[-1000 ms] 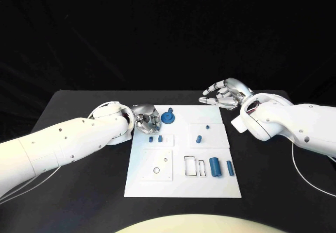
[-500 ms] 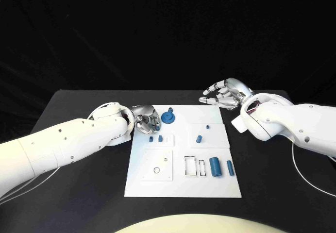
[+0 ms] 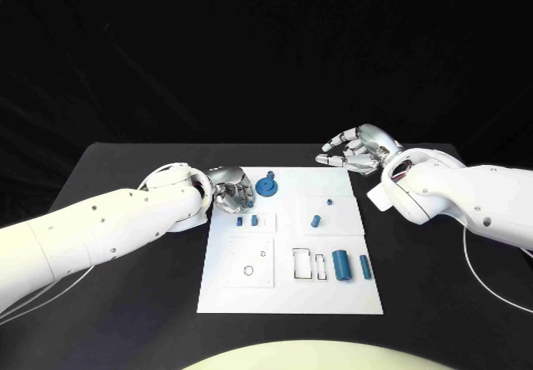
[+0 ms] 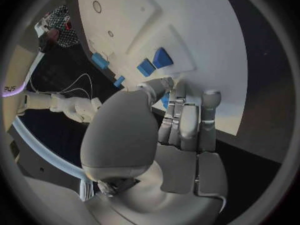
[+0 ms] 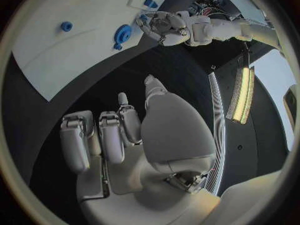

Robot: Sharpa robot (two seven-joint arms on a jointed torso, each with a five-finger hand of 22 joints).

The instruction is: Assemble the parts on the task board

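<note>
The white task board [image 3: 289,289] lies mid-table. A round blue part [image 3: 268,186] stands near its far left corner, two small blue parts [image 3: 246,220] sit just nearer, another blue part [image 3: 316,221] lies in the middle, and two blue cylinders [image 3: 351,266] lie to the right. My left hand [image 3: 231,190] hovers at the board's far left edge beside the round part, holding nothing; its fingers [image 4: 187,120] reach over the board edge [image 4: 206,60]. My right hand [image 3: 357,150] floats off the far right corner, fingers loosely bent and holding nothing [image 5: 119,135].
Black table [image 3: 122,308] surrounds the board on all sides. White outlined recesses [image 3: 309,263] and a raised plate with small holes [image 3: 251,262] mark the board's near half. In the right wrist view, my left hand [image 5: 164,26] shows beside the round part [image 5: 122,33].
My left hand has drawn back a little to the left, away from the round blue part. The right hand and the parts have not moved.
</note>
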